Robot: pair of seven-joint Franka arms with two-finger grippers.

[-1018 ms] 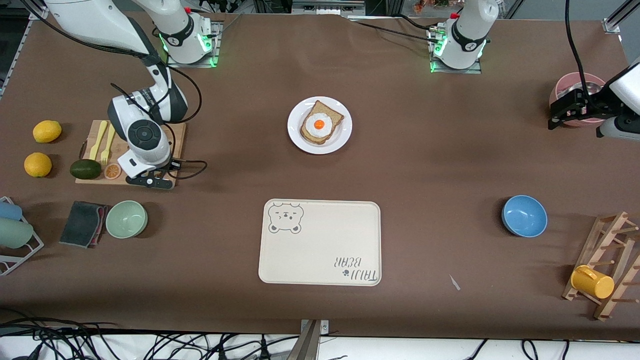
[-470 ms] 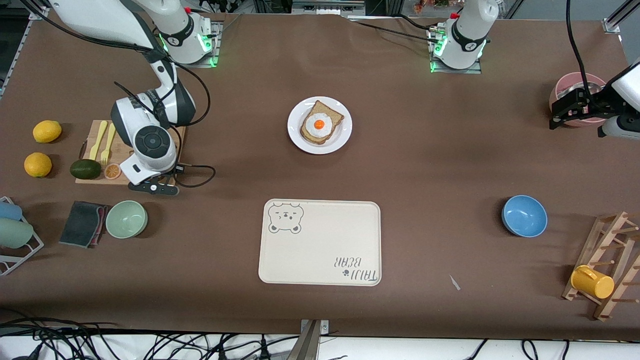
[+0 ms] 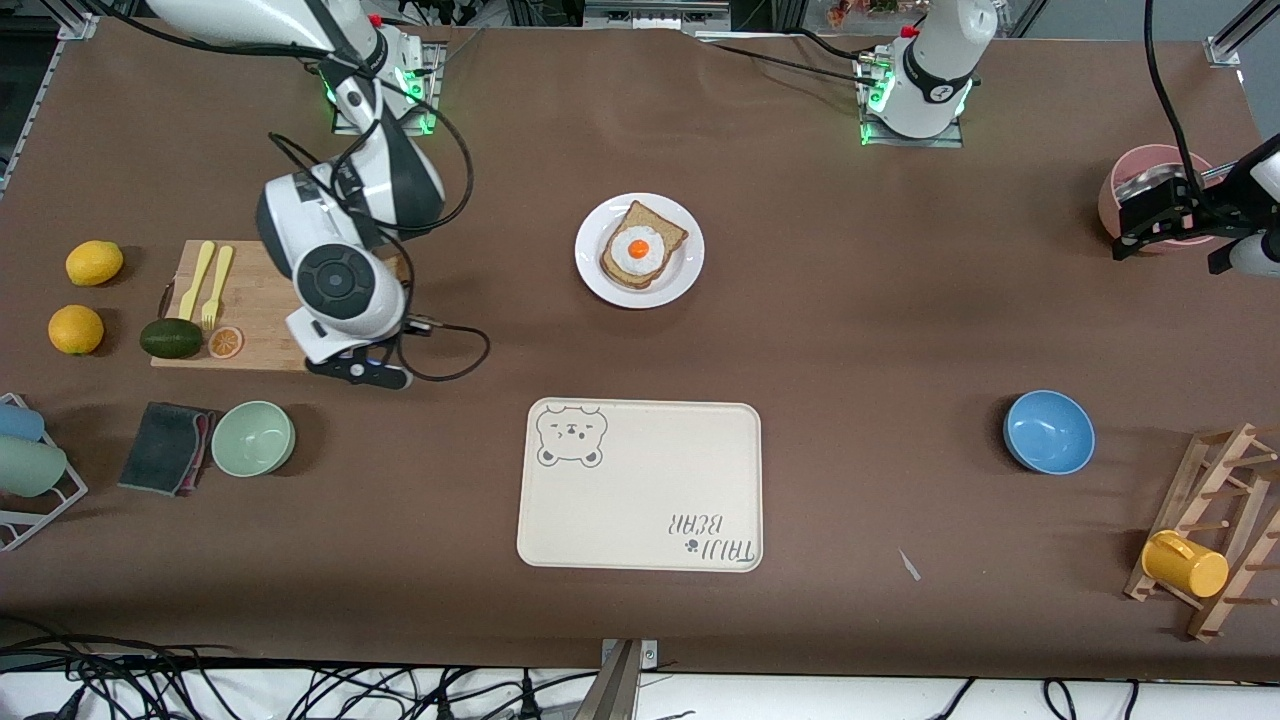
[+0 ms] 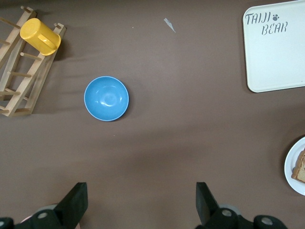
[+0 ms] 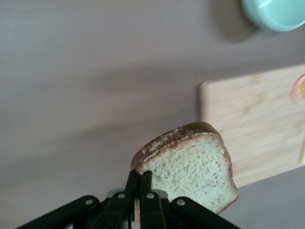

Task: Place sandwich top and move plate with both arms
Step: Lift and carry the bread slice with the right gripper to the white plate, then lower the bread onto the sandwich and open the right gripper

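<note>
Dangling from right gripper (image 5: 138, 183): speckled, brown-crusted sandwich top (image 5: 190, 167)

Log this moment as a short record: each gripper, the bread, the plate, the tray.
right gripper: shut on the sandwich top, in the air at the cutting board's edge
left gripper: open, empty, waiting by the pink bowl
plate: holds bread slice with egg, no top yet
tray: nearer the camera than the plate

Table (image 3: 880, 330): brown matte cover, fills most of frame.
Lower edge: white strip with tangled black cables (image 3: 120, 680).
Upper corners: metal frame rails (image 3: 1235, 40).
Light: even, soft shadows.
</note>
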